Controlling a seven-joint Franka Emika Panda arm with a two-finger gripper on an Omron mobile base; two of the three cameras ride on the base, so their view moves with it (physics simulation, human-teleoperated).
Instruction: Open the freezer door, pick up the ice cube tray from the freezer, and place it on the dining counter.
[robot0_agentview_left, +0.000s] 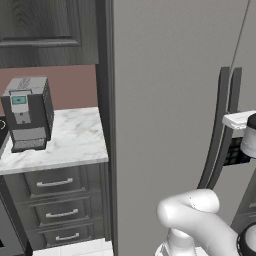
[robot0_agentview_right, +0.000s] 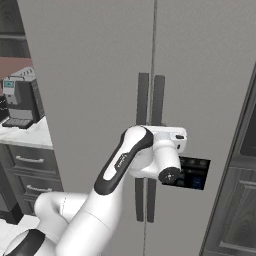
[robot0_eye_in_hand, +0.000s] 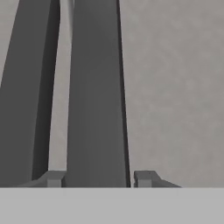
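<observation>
My gripper (robot0_eye_in_hand: 99, 178) is clamped on the right-hand bar handle (robot0_eye_in_hand: 97, 96), one fingertip (robot0_eye_in_hand: 53, 178) on each side. I count two dark handles (robot0_agentview_right: 150, 100) side by side, one on each closed door (robot0_agentview_left: 165, 100). Left of the freezer, one coffee machine (robot0_agentview_left: 27, 112) stands on a marble top (robot0_agentview_left: 75, 140) over three drawers (robot0_agentview_left: 57, 200).

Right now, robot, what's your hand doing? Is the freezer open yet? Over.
Hand shut on the right-hand door handle, fingertips either side. Freezer door closed, ice cube tray unseen behind it. Second handle close beside, nothing blocking.
</observation>
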